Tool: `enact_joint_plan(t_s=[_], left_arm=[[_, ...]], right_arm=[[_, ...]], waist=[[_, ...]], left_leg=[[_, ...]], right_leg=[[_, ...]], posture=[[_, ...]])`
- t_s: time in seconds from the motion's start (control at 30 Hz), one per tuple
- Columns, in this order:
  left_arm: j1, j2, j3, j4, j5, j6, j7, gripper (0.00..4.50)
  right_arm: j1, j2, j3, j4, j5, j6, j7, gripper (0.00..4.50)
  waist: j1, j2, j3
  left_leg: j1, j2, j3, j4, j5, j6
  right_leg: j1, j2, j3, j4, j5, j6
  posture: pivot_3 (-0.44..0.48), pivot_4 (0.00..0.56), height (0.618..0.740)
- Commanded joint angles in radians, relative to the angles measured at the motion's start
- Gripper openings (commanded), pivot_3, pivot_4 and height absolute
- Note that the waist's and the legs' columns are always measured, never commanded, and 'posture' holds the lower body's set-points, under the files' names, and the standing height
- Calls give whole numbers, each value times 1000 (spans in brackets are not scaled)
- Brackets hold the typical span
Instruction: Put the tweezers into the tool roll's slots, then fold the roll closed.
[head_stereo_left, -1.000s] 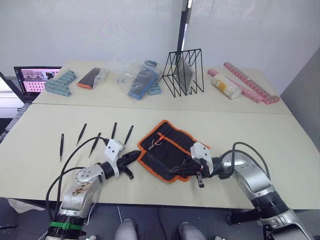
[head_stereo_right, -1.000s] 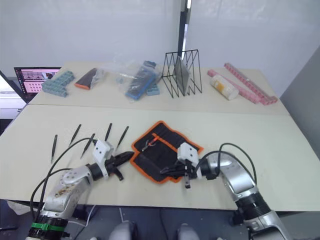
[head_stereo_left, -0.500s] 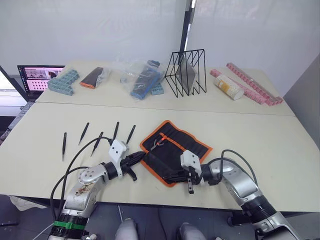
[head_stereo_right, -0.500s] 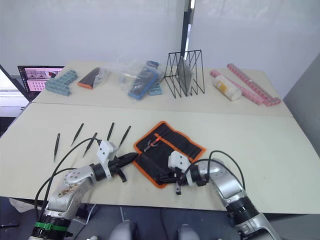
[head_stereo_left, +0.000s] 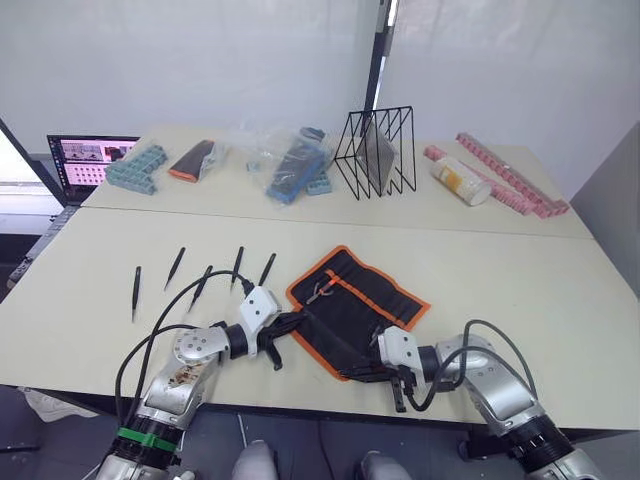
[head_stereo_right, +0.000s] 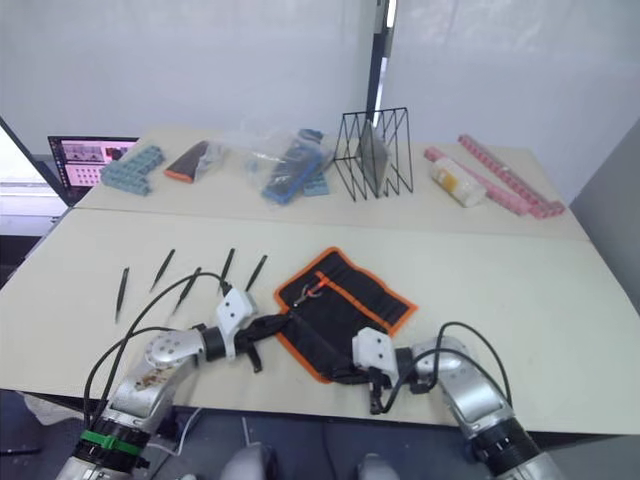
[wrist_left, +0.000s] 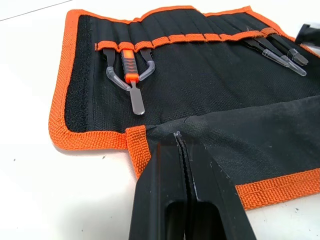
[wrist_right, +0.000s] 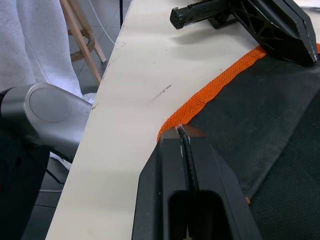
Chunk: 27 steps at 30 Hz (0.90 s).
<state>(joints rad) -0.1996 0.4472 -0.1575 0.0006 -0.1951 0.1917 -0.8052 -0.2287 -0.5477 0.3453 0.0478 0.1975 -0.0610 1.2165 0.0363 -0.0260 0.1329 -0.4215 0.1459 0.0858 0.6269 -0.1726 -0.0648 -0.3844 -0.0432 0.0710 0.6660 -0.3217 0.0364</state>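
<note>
The tool roll (head_stereo_left: 357, 306) lies open on the table, black with orange edging. Its slots (wrist_left: 175, 39) run under an orange stripe. One slot holds an orange-handled tool (wrist_left: 128, 70), and two clear-tipped tools (wrist_left: 280, 50) sit further along. Several black tweezers lie in a loose row to the roll's left, from the far-left one (head_stereo_left: 136, 292) to the nearest one (head_stereo_left: 267, 268). My left gripper (head_stereo_left: 298, 322) is shut on the roll's black flap by its left edge (wrist_left: 180, 136). At the near corner, my right gripper (head_stereo_left: 352, 375) is shut on the orange edging (wrist_right: 179, 129).
The table's front edge (head_stereo_left: 300, 400) runs just below the right gripper. On the rear table stand a black wire rack (head_stereo_left: 377, 150), clear bags of blue parts (head_stereo_left: 295, 165), teal blocks (head_stereo_left: 138, 168), a plastic-wrapped pouch (head_stereo_left: 195, 158), a white bottle (head_stereo_left: 458, 182) and pink strips (head_stereo_left: 510, 175). A laptop (head_stereo_left: 95, 160) sits far left.
The camera has shifted. My left gripper has shifted slightly at the roll's left edge. The right gripper has moved back to the roll's near corner.
</note>
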Motion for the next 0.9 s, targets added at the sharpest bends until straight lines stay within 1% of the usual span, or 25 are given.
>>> enact_joint_plan(t_s=[0.03, 0.1, 0.2, 0.3, 0.4, 0.5, 0.57, 0.63, 0.7, 0.73, 0.77, 0.83, 0.87, 0.9], left_arm=[[28, 20, -17, 33, 23, 21, -13, 31], [31, 18, -4, 27, 7, 26, -16, 31], [32, 15, 36, 7, -39, 35, -24, 31], [28, 17, 97, -29, -116, 46, -44, 31], [15, 48, 148, -56, -157, 55, -69, 31], [-13, 100, 217, -78, -208, 83, -93, 31], [-28, 145, 259, -80, -212, 98, -88, 31], [-22, 181, 292, -82, -227, 102, -103, 31], [3, 218, 360, -75, -243, 109, -93, 31], [21, 232, 397, -71, -252, 115, -84, 272], [44, 245, 439, -68, -259, 121, -74, 552], [81, 259, 487, -71, -269, 124, -63, 1126], [108, 263, 511, -76, -269, 119, -58, 1409], [154, 266, 553, -84, -269, 112, -48, 1775]], right_arm=[[11, -10, 30, 58, -65, -25, -1, 0], [9, -16, 29, 56, -60, -31, 5, 0], [19, -15, -16, -9, 50, 69, 26, 0], [22, -49, -59, -79, 136, 156, 60, 0], [2, -73, -125, -95, 207, 213, 70, 0], [-48, -99, -213, -54, 272, 275, 77, 0], [-89, -117, -265, -9, 281, 299, 61, 0], [-129, -123, -308, 44, 289, 324, 38, 0], [-184, -130, -363, 141, 280, 317, 10, 0], [-206, -131, -388, 188, 268, 302, -7, 0], [-227, -132, -414, 241, 256, 276, -30, 259], [-247, -132, -440, 306, 240, 240, -47, 898], [-251, -135, -449, 337, 229, 220, -51, 1143], [-258, -133, -471, 391, 217, 182, -74, 1521]], waist=[[0, 0, -1], [-1, 0, -1], [-2, 0, -1], [-1, 1, 0], [-2, 1, 1], [-2, 1, 2], [-2, 0, 3], [-2, 0, 3], [-3, 0, 3], [-4, 0, 3], [-8, 0, 3], [-13, 0, 3], [-15, 0, 3], [-16, 1, 3]], left_leg=[[0, 0, 0, 0, 0, 0], [0, 0, 0, 0, 0, 0], [0, 0, 0, 0, 0, 0], [-1, 0, 0, 0, 0, 0], [-3, 0, 0, 0, 0, 0], [-3, 0, 0, 0, 0, 0], [-3, 0, 0, 0, 0, 0], [-3, 0, 0, 0, 0, 0], [-3, 0, 0, -1, 0, 0], [-3, 0, 1, -1, 0, 0], [-3, 0, 1, -2, 0, 0], [-4, 0, 1, -2, -1, 1], [-4, 0, 1, -3, -1, 1], [-4, 0, 1, -3, -1, 1]], right_leg=[[0, 0, 0, 0, 0, 0], [0, 0, 0, 0, 0, 0], [0, 0, 0, 0, 0, 0], [-1, 0, 0, 0, 0, 0], [-3, 0, 0, 1, 0, 0], [-3, 0, 0, 0, 0, 0], [-3, 0, 0, 0, 0, 0], [-3, 0, 0, 0, 0, 0], [-3, 0, 0, -1, 0, 0], [-3, 0, 0, -1, 0, 0], [-4, 0, 0, -1, 0, 0], [-4, 0, 0, -1, 0, 0], [-4, 0, 0, -1, 0, 0], [-4, 0, 0, -1, 0, 0]], posture=[[0, 150, 713], [0, 150, 713], [0, 150, 713], [0, 150, 713], [0, 150, 713], [0, 150, 713], [0, 150, 713], [0, 150, 713], [0, 150, 713], [0, 150, 713], [0, 150, 713], [0, 150, 713], [0, 150, 713], [0, 150, 713]])
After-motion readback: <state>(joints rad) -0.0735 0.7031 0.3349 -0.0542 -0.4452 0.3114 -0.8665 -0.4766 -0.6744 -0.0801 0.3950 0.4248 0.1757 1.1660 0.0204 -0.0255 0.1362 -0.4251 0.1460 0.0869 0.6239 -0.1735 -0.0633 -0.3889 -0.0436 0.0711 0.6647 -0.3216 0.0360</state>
